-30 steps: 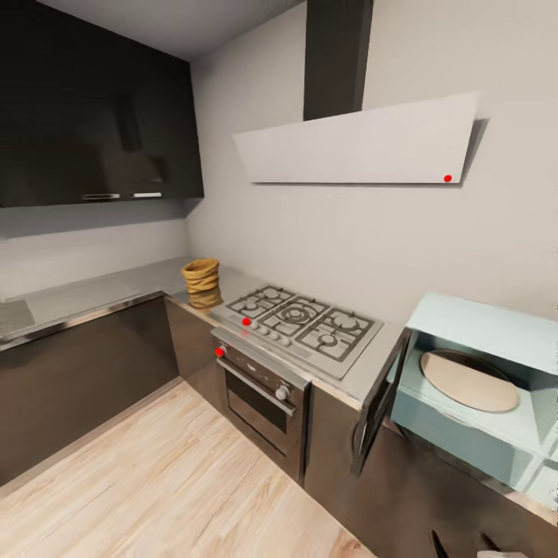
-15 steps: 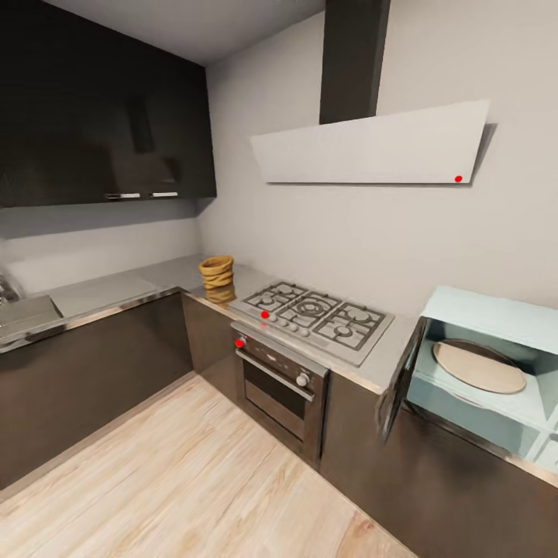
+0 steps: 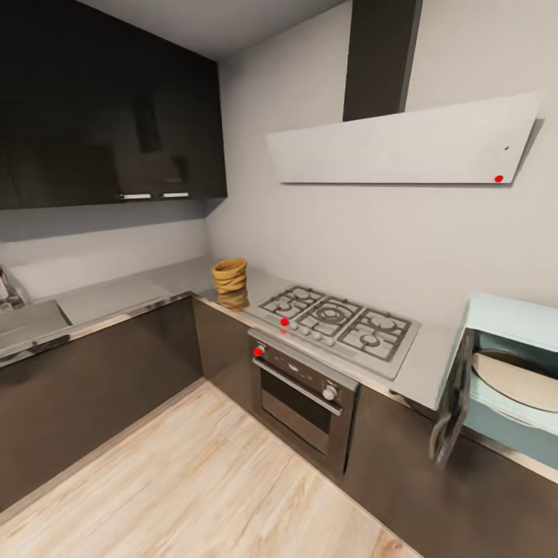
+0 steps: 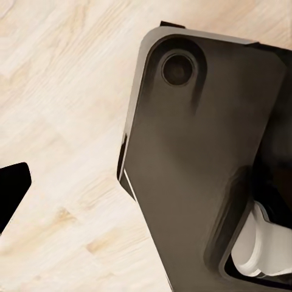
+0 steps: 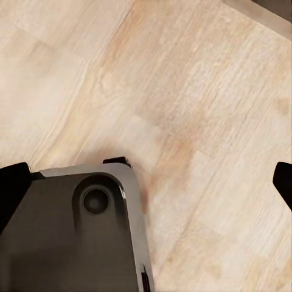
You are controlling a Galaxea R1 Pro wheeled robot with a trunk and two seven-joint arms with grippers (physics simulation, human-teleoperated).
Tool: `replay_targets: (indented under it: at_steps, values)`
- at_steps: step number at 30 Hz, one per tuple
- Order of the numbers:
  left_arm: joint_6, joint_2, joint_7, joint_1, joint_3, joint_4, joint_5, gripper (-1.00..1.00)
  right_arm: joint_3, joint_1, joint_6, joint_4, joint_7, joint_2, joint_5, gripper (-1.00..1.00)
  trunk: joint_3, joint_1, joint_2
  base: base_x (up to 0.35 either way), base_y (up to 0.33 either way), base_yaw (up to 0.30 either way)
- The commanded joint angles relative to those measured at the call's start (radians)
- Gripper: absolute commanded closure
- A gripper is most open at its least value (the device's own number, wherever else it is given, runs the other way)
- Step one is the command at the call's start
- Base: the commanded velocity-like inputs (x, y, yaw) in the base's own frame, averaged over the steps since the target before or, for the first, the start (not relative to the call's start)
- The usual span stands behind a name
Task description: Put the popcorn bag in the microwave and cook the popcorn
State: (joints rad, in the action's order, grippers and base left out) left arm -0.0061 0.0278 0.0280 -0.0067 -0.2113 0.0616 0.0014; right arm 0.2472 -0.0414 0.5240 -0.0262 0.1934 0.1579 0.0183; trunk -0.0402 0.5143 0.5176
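Even, soft daylight-like render, slightly blurry (wide-angle stretch at edges), glossy cabinet reflections.

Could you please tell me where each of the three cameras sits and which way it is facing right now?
Head view: high, looking across at popcorn bag, countertop, open microwave.
Left wrist view: aimed down at floor and the robot's dark base.
Right wrist view: likewise down; left fingertip.
Both wrist views share floor and base.

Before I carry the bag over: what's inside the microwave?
The microwave stands open with a round beige turntable plate inside. Its right part is cut off by the picture edge.
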Motion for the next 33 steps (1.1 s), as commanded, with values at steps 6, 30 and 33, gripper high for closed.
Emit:
replay_targets:
  at_steps: [6, 30, 33]
  values:
    - [0.001, -0.001, 0.001, -0.001, -0.004, 0.0, 0.0, -1.0, 0.001, -0.001, -0.001, 0.018, 0.009, 0.0, 0.001, -1.0, -0.002, 0.001, 0.001, 0.25, 0.263, 0.0]
    - [0.009, -0.002, 0.0, 0.0, 0.001, 0.0, 0.0, -1.0, -0.288, 0.0, 0.004, 0.095, -0.132, 0.002, 0.001, -1.0, -0.002, 0.001, 0.001, 0.259, 0.251, 0.0]
    - [0.009, -0.002, 0.0, -0.001, 0.001, 0.0, 0.0, -1.0, -0.287, -0.001, -0.004, 0.082, -0.158, 0.002, 0.003, -1.0, -0.002, 0.001, 0.001, 0.266, 0.243, 0.0]
